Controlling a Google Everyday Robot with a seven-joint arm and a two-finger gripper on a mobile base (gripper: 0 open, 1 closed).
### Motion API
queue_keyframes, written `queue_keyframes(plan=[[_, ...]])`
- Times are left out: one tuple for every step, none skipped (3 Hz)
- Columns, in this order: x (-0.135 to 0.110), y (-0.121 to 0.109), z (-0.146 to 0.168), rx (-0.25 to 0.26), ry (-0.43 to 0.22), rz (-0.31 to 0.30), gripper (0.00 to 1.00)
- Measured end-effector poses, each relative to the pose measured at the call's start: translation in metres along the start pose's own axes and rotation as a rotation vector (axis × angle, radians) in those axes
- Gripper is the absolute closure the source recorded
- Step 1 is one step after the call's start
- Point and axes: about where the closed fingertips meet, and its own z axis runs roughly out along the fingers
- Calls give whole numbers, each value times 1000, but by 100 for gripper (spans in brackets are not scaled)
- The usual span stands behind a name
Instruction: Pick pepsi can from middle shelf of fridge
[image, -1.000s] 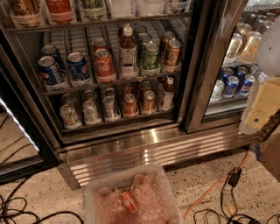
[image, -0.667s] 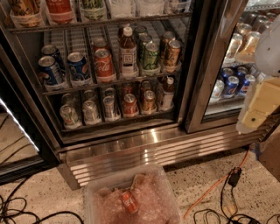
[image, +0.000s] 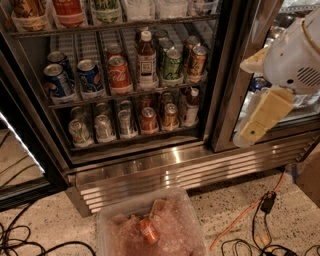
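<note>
scene: fridge, black frame, left bay open to view, ribbed steel base under it
middle shelf: dark front rail, pale wire lanes, drinks standing upright in rows
pepsi can: blue, silver top, round red-white-blue logo faces out; front of its lane on the middle shelf, left half; brand text too small to read
left neighbour: second blue can, just beside the pepsi can, same colouring, label not legible
right neighbour: Coca-Cola can, red, white script on the side, next lane over
further right: bottle with white cap and pale label, wording unreadable; then green cans; then brown can at the right end
lower shelf: silver cans on the left, reddish cans in the middle, small bottle at the right; no label readable
gripper: cream-coloured, hangs from the white arm at far right, in front of the right glass door, pointing down-left; well apart from the pepsi can
gripper state: open
floor: clear plastic tub in front of the steel base, pinkish contents, one red can lying in it, print unreadable
cables: orange cable runs across the speckled floor at the right
</note>
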Motion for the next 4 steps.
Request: queue_keyframes(plan=[[-1,0,0,0,-2,0,0],[-25,-13,26,-14,-81,2,0],[-65,-15,71,-67,-209,42,0],[-113,-6,104,-92,-310,29,0]])
